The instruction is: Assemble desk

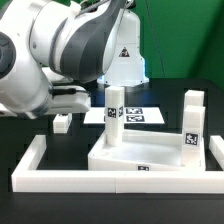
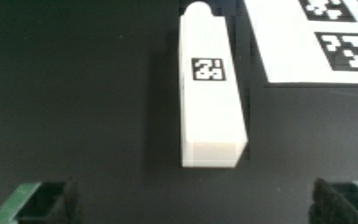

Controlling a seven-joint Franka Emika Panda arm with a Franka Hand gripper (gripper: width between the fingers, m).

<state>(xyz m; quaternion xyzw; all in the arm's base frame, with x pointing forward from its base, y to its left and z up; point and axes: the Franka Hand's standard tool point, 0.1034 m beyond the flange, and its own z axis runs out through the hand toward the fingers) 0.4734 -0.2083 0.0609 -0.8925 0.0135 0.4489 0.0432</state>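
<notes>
In the wrist view a white desk leg [image 2: 211, 95] lies flat on the black table, tag facing up. My gripper [image 2: 190, 205] is open above it, with one finger [image 2: 34, 200] on each side and nothing between them. In the exterior view this leg [image 1: 62, 122] lies just below my hand [image 1: 70, 98], whose fingers are mostly hidden by the arm. The white tabletop [image 1: 130, 155] lies inside the border wall. Three legs stand upright on it, one at the exterior view's left [image 1: 115, 115] and two at its right [image 1: 190, 122].
The white U-shaped border wall [image 1: 100, 181] surrounds the tabletop on the front and both sides. The marker board [image 1: 140, 116] lies behind the tabletop and shows beside the lying leg in the wrist view [image 2: 327, 40]. The arm's base [image 1: 125, 60] stands at the back.
</notes>
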